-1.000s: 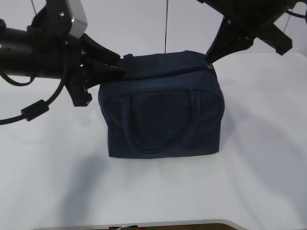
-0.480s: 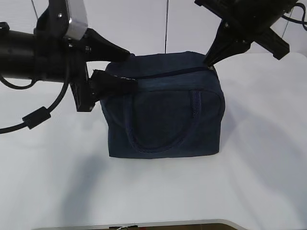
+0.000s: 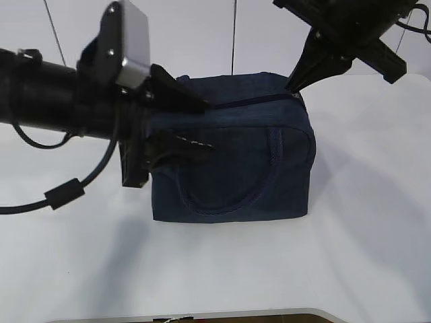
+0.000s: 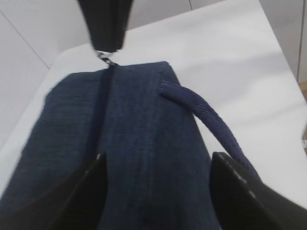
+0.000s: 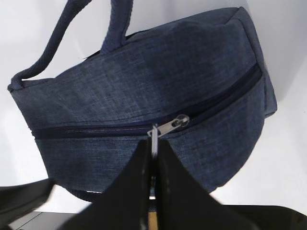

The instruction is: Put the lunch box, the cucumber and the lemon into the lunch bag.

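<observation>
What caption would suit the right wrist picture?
Shut claw pinching the zipper pull on the closed navy lunch bag.

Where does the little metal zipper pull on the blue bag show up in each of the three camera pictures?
Exterior view: zipper pull at the bag's top right corner, under the right tool.
Left wrist view: top left, at the zipper's far end.
Right wrist view: centre, pinched by the shut tool.
Shared landmark: the lunch bag's dark zipper line.
</observation>
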Tool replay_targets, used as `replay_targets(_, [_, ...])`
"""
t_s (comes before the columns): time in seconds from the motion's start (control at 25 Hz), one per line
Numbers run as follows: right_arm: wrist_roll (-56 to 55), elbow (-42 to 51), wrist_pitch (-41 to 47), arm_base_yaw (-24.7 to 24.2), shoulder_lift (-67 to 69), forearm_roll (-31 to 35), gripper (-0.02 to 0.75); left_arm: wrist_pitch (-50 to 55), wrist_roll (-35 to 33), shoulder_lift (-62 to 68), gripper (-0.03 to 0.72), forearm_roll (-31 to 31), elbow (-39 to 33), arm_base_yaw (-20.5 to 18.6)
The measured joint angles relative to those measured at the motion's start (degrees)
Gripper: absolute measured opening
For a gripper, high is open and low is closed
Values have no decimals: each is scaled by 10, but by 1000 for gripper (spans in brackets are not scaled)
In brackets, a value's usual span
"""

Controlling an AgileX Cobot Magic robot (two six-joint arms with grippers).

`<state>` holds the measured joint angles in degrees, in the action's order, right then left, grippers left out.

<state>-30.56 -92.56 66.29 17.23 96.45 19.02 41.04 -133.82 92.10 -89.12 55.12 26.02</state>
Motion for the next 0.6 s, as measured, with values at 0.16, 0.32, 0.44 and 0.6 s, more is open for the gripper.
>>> replay_targets(0.16, [0,0,0,0,0,0,5,-63,0,21,486,2,0,40])
replay_targets(0.32, [0,0,0,0,0,0,5,-124,0,24,461,2,0,56])
replay_targets(0.44, [0,0,0,0,0,1,5,-160,-1,24,373,0,0,60])
replay_targets(0.6, [0,0,1,0,0,-2,5,-205,-1,24,154,-1,0,60])
